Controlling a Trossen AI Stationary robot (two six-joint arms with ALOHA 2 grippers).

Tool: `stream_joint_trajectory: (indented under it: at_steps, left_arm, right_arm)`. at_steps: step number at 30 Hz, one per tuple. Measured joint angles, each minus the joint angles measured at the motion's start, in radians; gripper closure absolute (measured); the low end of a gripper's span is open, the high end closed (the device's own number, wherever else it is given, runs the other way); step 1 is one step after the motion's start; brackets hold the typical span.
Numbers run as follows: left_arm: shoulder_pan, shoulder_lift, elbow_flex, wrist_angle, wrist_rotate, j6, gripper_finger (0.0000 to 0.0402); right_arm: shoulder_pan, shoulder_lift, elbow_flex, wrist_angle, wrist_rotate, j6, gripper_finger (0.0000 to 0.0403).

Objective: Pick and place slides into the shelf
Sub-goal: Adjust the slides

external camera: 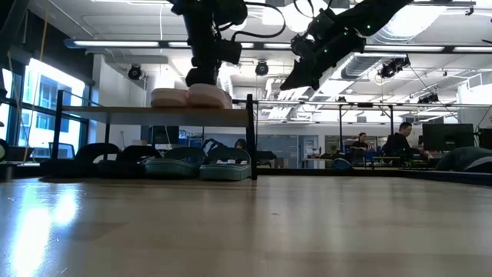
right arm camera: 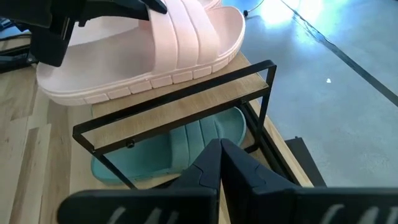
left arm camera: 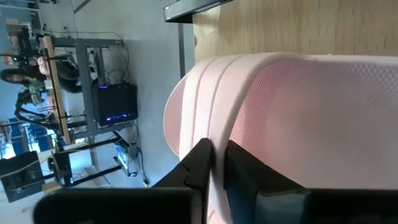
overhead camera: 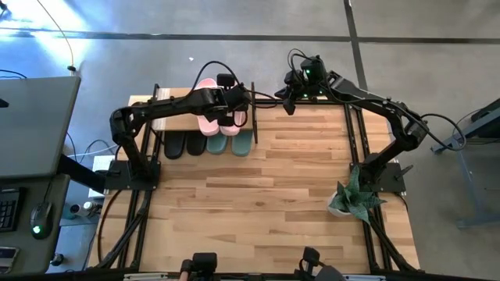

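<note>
Left pincer (overhead camera: 234,104) sits at upper centre of the high view, pinching the strap of a pink slide (overhead camera: 209,109) on the shelf (right arm camera: 186,102) top board, and that slide lies close to the shelf's end rail. Let go carelessly or drag on lifting away, and it could slide off the edge. Right pincer (overhead camera: 291,100) hovers closed and empty just beside the shelf, near enough to bump the frame.

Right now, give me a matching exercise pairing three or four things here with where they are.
Things:
1. pink slides
2. green slides
3. black slides
4. potted plant

Places:
A. lower level of the shelf, right end
B. table's right edge
C. shelf's top board
D. lower level, left of the green pair

Pairs: 1-C, 2-A, 3-D, 4-B
</note>
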Motion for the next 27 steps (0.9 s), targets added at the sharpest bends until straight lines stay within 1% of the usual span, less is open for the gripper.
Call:
stream_joint_trajectory:
  at_steps: [11,27]
  left_arm:
    - [0.0,-0.001,0.0,0.008,0.002,-0.019,0.0315]
    - [0.0,-0.013,0.0,0.028,0.004,-0.042,0.0281]
  right_arm:
    - [0.0,0.0,0.0,-0.002,0.0,0.0,0.0402]
    - [0.0,0.0,0.0,-0.003,0.0,-0.001,0.0402]
